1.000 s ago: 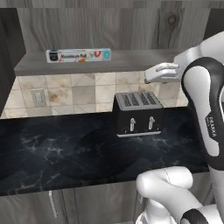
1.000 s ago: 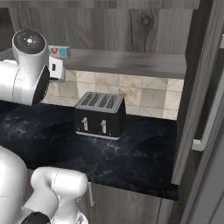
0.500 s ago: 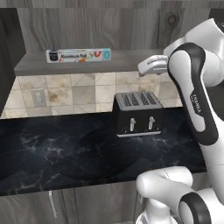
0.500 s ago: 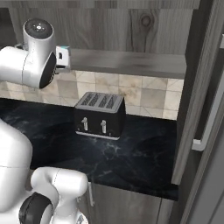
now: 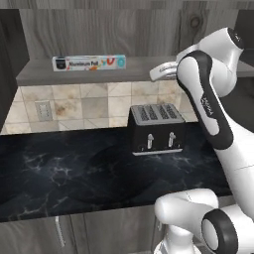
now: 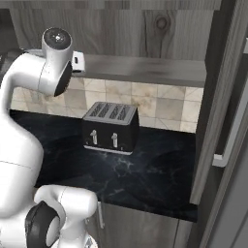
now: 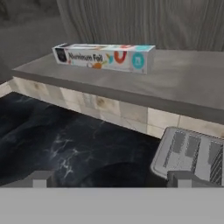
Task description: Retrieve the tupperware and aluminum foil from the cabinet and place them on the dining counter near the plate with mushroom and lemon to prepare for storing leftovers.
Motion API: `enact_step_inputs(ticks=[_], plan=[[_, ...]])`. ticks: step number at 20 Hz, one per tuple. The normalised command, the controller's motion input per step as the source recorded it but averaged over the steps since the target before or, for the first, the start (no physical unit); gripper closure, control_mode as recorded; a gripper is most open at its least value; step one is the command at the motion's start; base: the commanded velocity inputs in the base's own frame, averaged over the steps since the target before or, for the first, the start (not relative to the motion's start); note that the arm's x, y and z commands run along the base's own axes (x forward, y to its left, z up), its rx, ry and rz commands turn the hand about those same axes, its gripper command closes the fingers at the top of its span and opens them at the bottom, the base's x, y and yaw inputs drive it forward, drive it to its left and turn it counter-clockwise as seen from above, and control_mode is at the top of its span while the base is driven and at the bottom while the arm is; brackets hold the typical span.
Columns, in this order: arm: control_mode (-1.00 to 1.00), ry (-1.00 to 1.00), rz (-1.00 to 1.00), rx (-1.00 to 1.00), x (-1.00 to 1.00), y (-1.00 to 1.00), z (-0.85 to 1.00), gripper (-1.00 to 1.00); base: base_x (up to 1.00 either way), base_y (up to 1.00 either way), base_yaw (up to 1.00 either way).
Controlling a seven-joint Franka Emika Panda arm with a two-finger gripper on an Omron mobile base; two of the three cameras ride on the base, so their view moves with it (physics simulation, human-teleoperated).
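The aluminum foil (image 5: 89,63) is a long white and pale blue carton lying on the grey shelf board (image 5: 139,74) of the open cabinet (image 6: 145,29). In the hand view the aluminum foil (image 7: 105,57) lies ahead, up and to the left, with its printed side facing me. My gripper (image 7: 111,179) is open with nothing between its fingertips (image 7: 39,178). It hovers in front of the shelf edge, above the toaster. From the left base view my gripper (image 5: 156,73) sits level with the shelf, well to the right of the carton. The tupperware, plate, mushroom, lemon and dining counter are out of view.
A black four-slot toaster (image 5: 156,129) stands on the narrow black marble top (image 5: 74,168) backed by beige tiles, right below my hand. The cabinet's open door (image 6: 227,97) with its long bar handle (image 6: 232,140) stands at the right. A wall outlet (image 5: 43,110) sits at the left.
The arm has swung left and slightly up along the shelf front, bringing the hand closer to the foil carton. The jaws stayed open. Nothing else moved.
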Motion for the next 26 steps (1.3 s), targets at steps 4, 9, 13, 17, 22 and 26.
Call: enact_step_inputs(ticks=[4,9,13,17,22,26], plan=[[-1.0,0.0,0.1,0.0,0.64,0.0,0.0,-1.0,0.0,0.0,0.0],[-1.0,0.0,0.13,0.0,0.66,0.01,0.0,-1.0,0.0,0.0,0.0],[-1.0,0.0,0.13,0.0,0.59,0.05,0.0,-1.0,0.0,0.0,0.0],[-1.0,0.0,0.12,0.0,0.49,0.04,0.0,-1.0,0.0,0.0,0.0],[-1.0,0.0,0.09,0.0,0.51,0.08,0.0,-1.0,0.0,0.0,0.0],[-1.0,0.0,0.07,0.0,0.48,0.18,0.0,-1.0,0.0,0.0,0.0]])
